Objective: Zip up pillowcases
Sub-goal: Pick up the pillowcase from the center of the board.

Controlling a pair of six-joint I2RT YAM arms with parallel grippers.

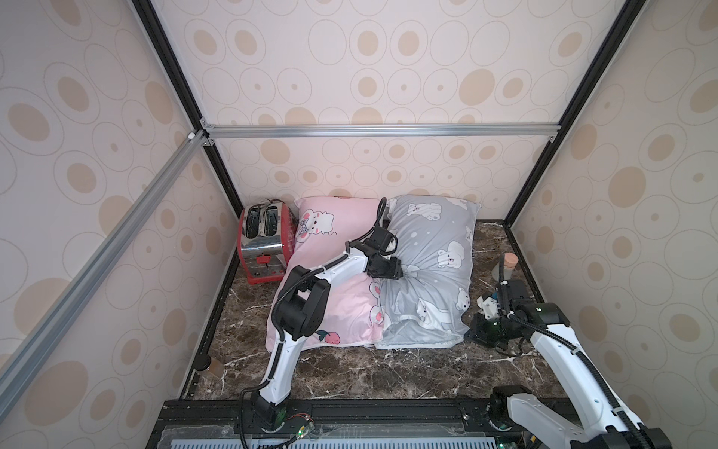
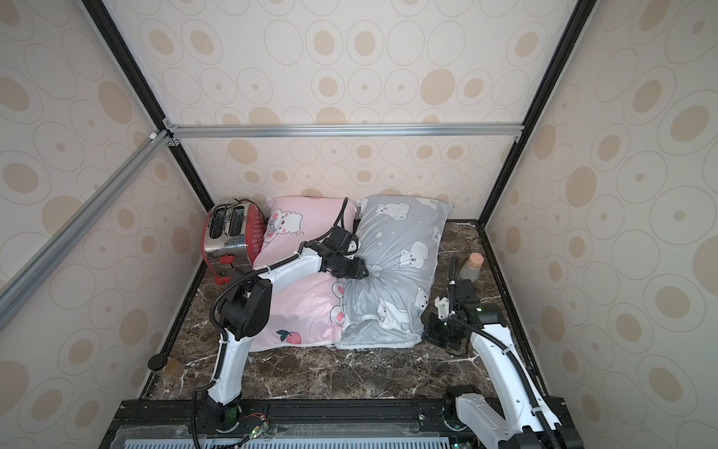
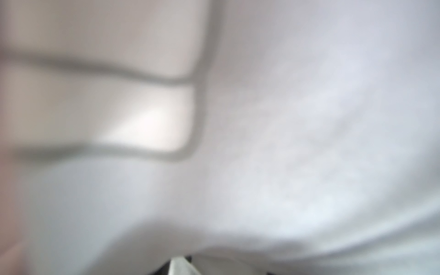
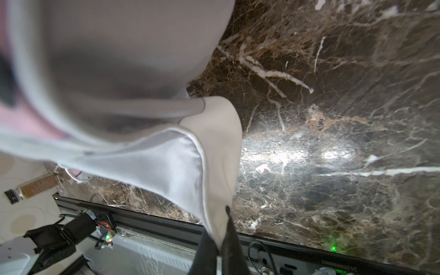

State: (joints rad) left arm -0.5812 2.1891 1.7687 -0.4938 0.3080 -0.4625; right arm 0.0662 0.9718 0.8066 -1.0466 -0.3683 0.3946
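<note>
Saw the pink pillowcase [image 1: 342, 221] and the grey pillowcase [image 1: 431, 248] side by side and touching on the dark worktop [image 1: 349, 373], the pink one next to a red toaster [image 1: 266, 237]. Found the right pincer [image 4: 217, 234] pressed together on the near corner of the grey pillowcase, pinching the cloth. Found the left pincer [image 1: 400, 271] pushed down into the same pillowcase, close to the edge beside the pink one, with creases running out from it. Could not tell that pincer's state, spread or pressed together, with its tips sunk in cloth and its own camera all blurry. Guessed the near end of the grey pillowcase to be not yet zipped, going by the pale inner cloth showing there. Spotted no zip pull in any view. Thought it best to keep the corner pinched firmly, pull softly to make that edge flat and straight, hold the middle down against sliding, and hunt for the small pull before any tugging. Feared bunched cloth catching in the zip teeth.
</note>
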